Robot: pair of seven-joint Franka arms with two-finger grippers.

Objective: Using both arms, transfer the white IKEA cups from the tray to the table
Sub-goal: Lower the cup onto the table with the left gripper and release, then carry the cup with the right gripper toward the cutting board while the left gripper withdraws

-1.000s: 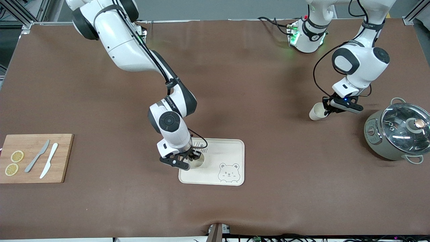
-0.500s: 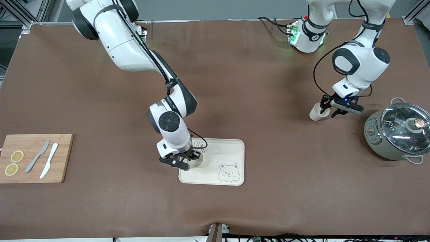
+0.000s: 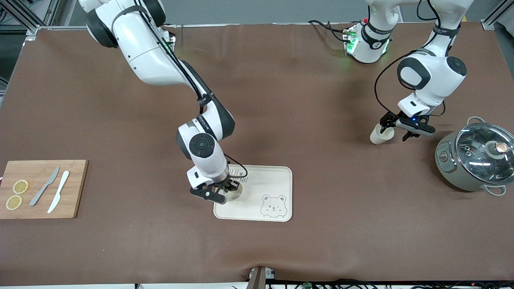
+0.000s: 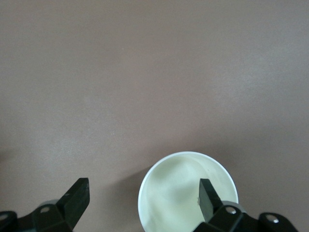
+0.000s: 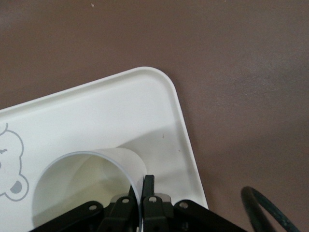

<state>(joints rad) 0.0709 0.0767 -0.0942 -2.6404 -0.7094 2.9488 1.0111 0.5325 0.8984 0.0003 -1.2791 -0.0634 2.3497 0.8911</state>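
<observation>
One white cup (image 3: 237, 194) is at the corner of the cream bear-printed tray (image 3: 273, 180) toward the right arm's end. My right gripper (image 3: 229, 189) is shut on its rim wall. In the right wrist view the thin cup wall (image 5: 87, 179) is pinched between the jaws of the right gripper (image 5: 142, 188) over the tray (image 5: 120, 106). The other white cup (image 3: 377, 135) stands upright on the brown table near the pot. My left gripper (image 3: 393, 133) is open around its rim. In the left wrist view one finger (image 4: 208, 195) is inside the cup (image 4: 178, 193) and the other finger (image 4: 77, 198) is well outside it.
A grey pot with a glass lid (image 3: 476, 158) stands close to the left gripper, toward the left arm's end. A wooden board (image 3: 76, 188) with lemon slices and two knives lies at the right arm's end. A black cable (image 5: 265, 208) loops by the right gripper.
The left gripper opened and let go of its cup, which went from tilted to upright on the table. The right gripper tightened on the cup at the tray and barely moved.
</observation>
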